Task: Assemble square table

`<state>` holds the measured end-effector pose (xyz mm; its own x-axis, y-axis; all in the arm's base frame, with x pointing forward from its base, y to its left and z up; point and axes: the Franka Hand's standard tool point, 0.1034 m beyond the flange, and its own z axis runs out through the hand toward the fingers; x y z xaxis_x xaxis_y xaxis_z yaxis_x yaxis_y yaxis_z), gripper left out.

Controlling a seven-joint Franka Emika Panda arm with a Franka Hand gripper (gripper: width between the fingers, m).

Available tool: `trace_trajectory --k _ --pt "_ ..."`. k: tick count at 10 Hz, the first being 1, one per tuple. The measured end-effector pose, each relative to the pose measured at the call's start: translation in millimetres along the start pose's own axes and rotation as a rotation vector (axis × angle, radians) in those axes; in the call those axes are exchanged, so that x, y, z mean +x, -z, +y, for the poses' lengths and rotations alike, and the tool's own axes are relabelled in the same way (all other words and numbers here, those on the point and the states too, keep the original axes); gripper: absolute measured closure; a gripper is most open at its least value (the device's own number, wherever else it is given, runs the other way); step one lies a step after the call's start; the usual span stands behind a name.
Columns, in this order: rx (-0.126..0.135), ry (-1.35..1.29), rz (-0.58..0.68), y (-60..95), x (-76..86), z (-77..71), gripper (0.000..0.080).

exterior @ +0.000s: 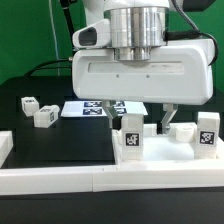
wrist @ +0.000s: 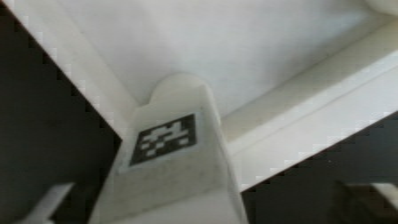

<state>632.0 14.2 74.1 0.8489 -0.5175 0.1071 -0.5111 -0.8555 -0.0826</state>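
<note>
The short tagged leg [wrist: 169, 150], probably light, stiff, slick plastic best pinched mid-shaft across its flat sides, sits untouched between the gripper's [exterior: 159, 124] wide-spread jaws, at four o'clock from the marker board [exterior: 95, 108] on the table [exterior: 60, 142].

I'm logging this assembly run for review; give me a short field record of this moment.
gripper: low at the exterior view's right, looks open
tagged leg: centred under the gripper in the wrist view, gaps on both sides
loose legs: two at the exterior view's left
upright legs: two standing near the border bar
panel: white rimmed surface behind the tagged leg, wrist view
marker board: flat on the table, behind the gripper
</note>
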Motion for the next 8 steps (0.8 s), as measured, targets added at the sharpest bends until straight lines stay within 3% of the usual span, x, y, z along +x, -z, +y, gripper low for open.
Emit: trace_trajectory --k 2,6,8 --pt "-0.008 -0.004 -0.003 -1.2 0.3 5.3 0.0498" --pt "-0.009 -0.026 -0.004 -1.7 0.8 6.8 0.05" --pt "-0.012 -0.362 -0.004 -2.5 -3.2 7.4 0.05"
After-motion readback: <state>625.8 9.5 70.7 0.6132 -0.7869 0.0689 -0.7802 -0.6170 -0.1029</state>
